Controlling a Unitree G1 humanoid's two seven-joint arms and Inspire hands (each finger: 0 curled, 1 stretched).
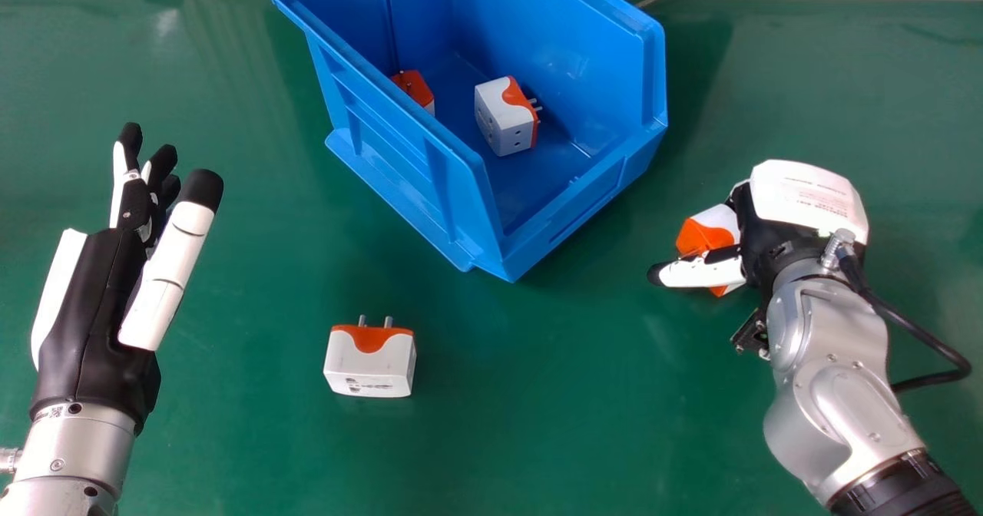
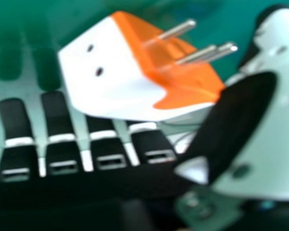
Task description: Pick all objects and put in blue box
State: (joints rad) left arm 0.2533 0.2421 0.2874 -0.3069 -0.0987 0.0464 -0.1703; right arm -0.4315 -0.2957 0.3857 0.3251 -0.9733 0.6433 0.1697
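At three o'clock in the head view, I have the white-and-orange adapter (image 1: 706, 233) between the fingers and thumb of my right hand (image 1: 768, 243). The fingers lie nearly straight and spread, so I call the hand open, the thumb standing off opposite; whether the thumb's pad touches the casing, I can't quite make out. I'd expect light, stiff plastic, hard to crush but a bit slippery on those smooth faces. I'd take it across the broad white sides and keep clear of the metal pins (image 2: 178, 30), which could snag or make it roll. The blue box (image 1: 430, 163) sits at twelve o'clock, its low front lip (image 1: 584, 201) facing four, and that lip is what I must clear. Inside are an adapter with its pins toward three (image 1: 507, 120) and a second adapter (image 1: 415, 87) tucked by the near wall. Another adapter (image 1: 370, 366) waits on the green table (image 1: 537, 424) toward seven, pins pointing at twelve. My left hand (image 1: 92, 293) is idle at nine, out of the way.
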